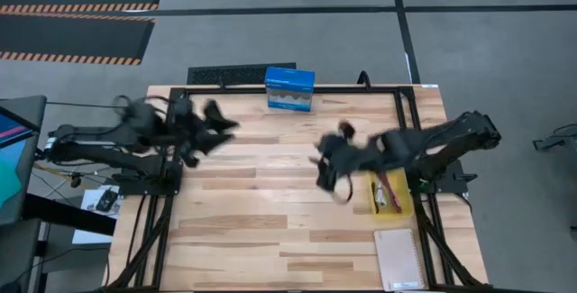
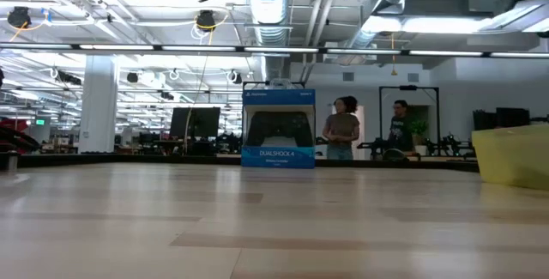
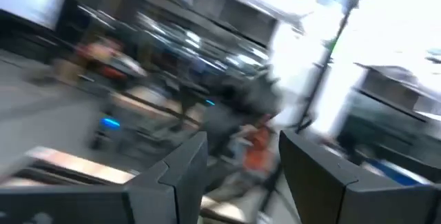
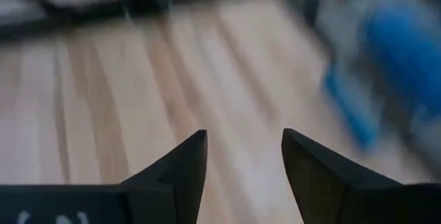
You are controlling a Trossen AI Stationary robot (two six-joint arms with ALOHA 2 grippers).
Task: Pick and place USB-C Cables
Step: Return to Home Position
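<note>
Both arms show blurred above the wooden table in the high view. My left gripper [image 1: 224,123] [image 3: 241,138] hovers over the table's far left part, open and holding nothing; its wrist view looks out into the room. My right gripper [image 1: 323,165] [image 4: 244,136] hangs over the table's middle right, also open and holding nothing, with bare wood below it. The USB-C cables [image 1: 389,192] appear as small maroon and dark bundles lying in a yellow tray [image 1: 403,205] just right of the right gripper. A teal or a white cable I cannot make out.
A blue box [image 1: 289,89] [image 2: 277,129] stands upright at the middle of the table's far edge. A spiral notebook [image 1: 399,259] lies at the near right corner. The yellow tray [image 2: 513,154] shows at the right in the low view. People stand in the room behind.
</note>
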